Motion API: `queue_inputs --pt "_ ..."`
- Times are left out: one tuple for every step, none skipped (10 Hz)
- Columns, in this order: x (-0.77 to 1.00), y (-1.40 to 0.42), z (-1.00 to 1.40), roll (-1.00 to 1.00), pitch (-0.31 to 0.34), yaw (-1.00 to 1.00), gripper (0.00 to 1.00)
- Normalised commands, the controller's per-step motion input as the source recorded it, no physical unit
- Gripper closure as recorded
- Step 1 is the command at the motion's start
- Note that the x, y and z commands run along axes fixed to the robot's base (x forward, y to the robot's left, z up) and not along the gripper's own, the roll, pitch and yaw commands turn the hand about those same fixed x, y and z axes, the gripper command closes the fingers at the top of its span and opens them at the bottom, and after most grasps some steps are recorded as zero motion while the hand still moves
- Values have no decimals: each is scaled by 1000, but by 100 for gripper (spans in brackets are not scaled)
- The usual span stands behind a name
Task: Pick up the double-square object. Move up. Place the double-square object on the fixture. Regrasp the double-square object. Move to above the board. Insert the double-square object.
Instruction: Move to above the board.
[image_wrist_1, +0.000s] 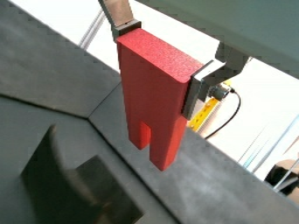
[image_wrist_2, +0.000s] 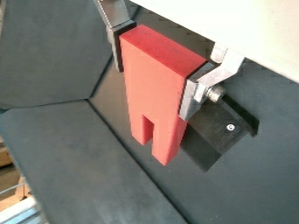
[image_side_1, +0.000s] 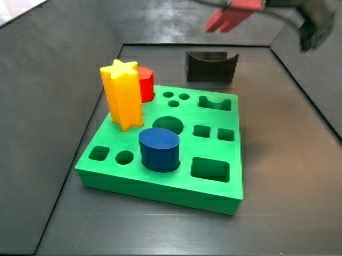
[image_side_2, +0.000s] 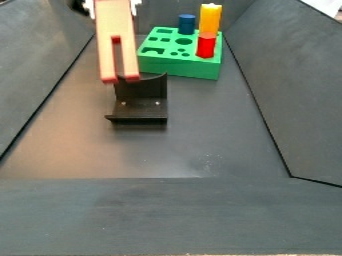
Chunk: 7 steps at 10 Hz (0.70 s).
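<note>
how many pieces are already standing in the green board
3: the yellow star prism and red cylinder stand together at one edge, the blue cylinder nearer the middle. The gripper holds the double-square object above the fixture.

Wrist views close on the tool (image_wrist_1: 163, 61); side views opposed, sharing board (image_side_1: 134, 178).

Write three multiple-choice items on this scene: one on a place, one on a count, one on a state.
1. Where is the double-square object?
A. in the board
B. above the fixture
C. on the floor

2. How many pieces stand in the board?
A. one
B. three
C. five

3. The hand is:
A. open, empty
B. shut on the double-square object
C. shut on the blue cylinder

Key: 1 B, it hangs over the fixture in a side view; 2 B, yellow star prism, red cylinder, blue cylinder; 3 B, silver fingers press both sides.
</note>
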Motion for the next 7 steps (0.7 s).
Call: queue_inputs --pt "211 6 1000 -5 15 189 100" --pt "196 -5 1000 -7 -4 151 100" --pt "176 -10 978 -7 -3 122 100" --pt "145 -15 859 -7 -2 101 100" --pt "74 -19 576 -3 5 59 100" --pt "53 -21 463 0 12 45 100" --pt "37 -21 239 1 27 29 100"
